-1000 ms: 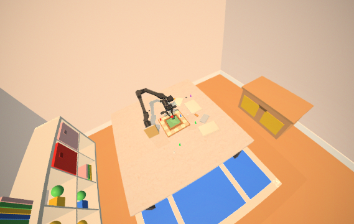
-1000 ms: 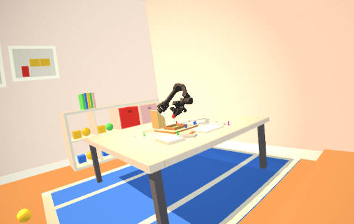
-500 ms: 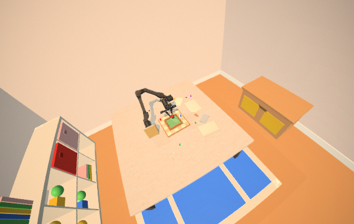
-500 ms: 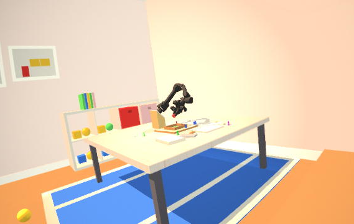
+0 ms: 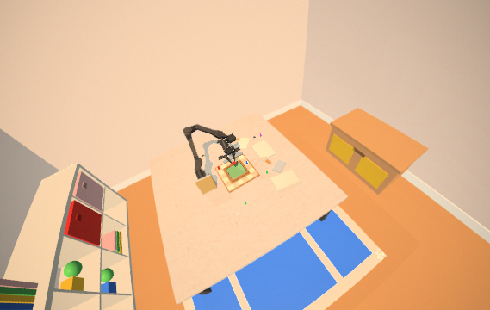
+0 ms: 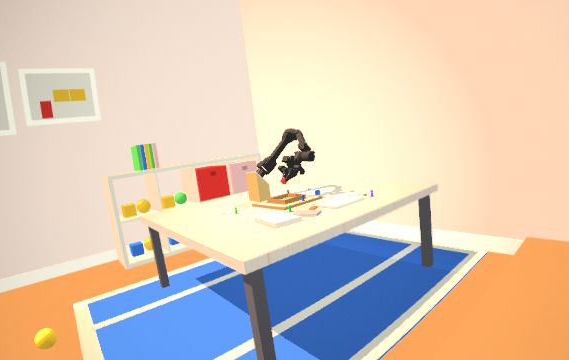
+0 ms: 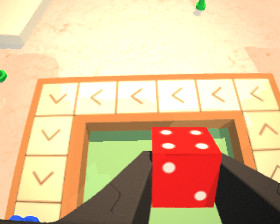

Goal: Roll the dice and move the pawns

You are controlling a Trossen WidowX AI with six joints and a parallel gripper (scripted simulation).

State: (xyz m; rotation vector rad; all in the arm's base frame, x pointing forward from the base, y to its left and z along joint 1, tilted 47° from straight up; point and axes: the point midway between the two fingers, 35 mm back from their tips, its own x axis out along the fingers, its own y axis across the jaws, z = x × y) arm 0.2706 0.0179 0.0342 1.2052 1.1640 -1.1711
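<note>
Fingers clamp the red die (image 7: 183, 170) (image 5: 233, 164) (image 6: 283, 180) by two opposite sides, up in the air over the green-floored tray (image 7: 116, 160) (image 5: 236, 171) (image 6: 284, 199). It should handle as a small, light, rigid cube — hard to crush, perhaps slick on its flat faces — so a centred pinch on opposite faces, as here, looks right, and opening both fingers evenly should let it tumble. The wrist view shows four pips on top and two on the near face; the gripped sides are hidden. The fingers cover part of the tray, and the blue pawn (image 7: 25, 219) (image 5: 246, 163) (image 6: 303, 198) is cut off at that view's lower edge.
</note>
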